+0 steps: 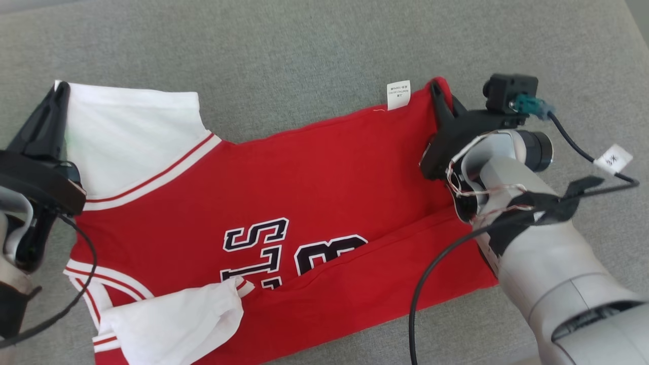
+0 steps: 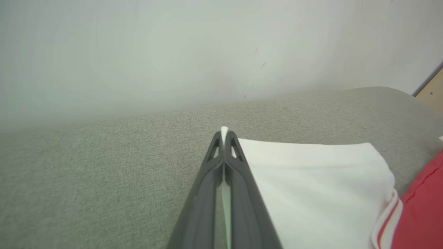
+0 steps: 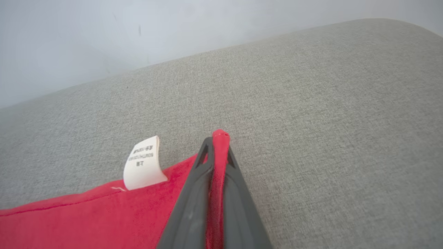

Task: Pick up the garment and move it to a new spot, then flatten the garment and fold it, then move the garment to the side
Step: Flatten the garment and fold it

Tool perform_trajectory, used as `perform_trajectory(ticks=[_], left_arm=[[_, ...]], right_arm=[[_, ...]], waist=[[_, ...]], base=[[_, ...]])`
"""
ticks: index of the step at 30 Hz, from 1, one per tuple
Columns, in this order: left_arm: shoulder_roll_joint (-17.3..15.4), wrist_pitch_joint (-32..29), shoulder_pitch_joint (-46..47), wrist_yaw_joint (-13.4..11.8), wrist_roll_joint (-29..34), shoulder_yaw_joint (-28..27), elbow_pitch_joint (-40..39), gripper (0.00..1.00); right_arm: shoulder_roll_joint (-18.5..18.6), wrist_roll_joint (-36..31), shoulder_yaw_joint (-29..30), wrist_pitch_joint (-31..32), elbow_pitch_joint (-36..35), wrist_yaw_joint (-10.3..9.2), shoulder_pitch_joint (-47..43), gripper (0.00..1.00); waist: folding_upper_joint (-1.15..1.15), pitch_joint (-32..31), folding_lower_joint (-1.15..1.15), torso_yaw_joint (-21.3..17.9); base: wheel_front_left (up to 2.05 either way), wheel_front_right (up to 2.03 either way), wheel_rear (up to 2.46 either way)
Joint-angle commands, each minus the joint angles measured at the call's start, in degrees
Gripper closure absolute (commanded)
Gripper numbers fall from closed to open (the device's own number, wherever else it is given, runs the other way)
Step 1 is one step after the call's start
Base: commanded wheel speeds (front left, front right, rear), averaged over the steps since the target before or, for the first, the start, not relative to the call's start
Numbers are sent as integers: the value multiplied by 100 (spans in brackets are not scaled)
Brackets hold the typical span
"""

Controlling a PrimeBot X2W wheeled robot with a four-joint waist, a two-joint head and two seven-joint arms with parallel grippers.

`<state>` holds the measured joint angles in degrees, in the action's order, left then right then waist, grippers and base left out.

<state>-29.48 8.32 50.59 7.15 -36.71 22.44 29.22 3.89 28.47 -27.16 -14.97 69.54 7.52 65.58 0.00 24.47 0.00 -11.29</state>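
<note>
two grippers were clamped on the garment point(image 1: 314, 192), spread on the grey cushion point(image 1: 304, 45) with its long axis running left to right. its near edge lay loose; at the far edge the left gripper point(image 1: 61, 88) pinched the white sleeve point(image 1: 132, 126), the right gripper point(image 1: 435, 87) the red hem corner point(image 3: 220, 135).

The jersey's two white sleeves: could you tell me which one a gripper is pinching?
The far sleeve, lying flat: the left gripper is shut on its corner. The near sleeve lies crumpled.

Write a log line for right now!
left gripper: shut on white sleeve | right gripper: shut on red hem corner | jersey: on grey cushion
</note>
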Motion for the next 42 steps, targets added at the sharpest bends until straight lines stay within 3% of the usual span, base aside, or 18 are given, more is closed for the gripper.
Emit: perform_trajectory(ticks=[1,9,28,36,42], left_arm=[[-8,64,-132,-18,-58,-27,-36,100],[24,329,-789,-117,-233,-101,-718,100],[140,593,-3169,-765,-503,-254,-3262,100],[448,657,-3971,-788,-526,-205,-3709,100],[603,676,-4232,-760,-362,-122,-3438,100]], right_arm=[[39,16,-36,-27,-67,-5,-184,100],[452,153,-225,-28,-1091,-5,-936,100],[1407,720,-388,-29,-3017,-5,-2656,100],[1675,1064,-250,-30,-3491,-5,-3288,100],[1758,1203,-241,-30,-3642,-5,-3640,100]], waist=[[0,-99,0,43],[0,-400,0,160],[0,-924,0,532],[0,-1109,0,713],[0,-1184,0,816]], base=[[0,0,0],[0,0,0],[0,0,0],[0,0,0],[0,0,0]])
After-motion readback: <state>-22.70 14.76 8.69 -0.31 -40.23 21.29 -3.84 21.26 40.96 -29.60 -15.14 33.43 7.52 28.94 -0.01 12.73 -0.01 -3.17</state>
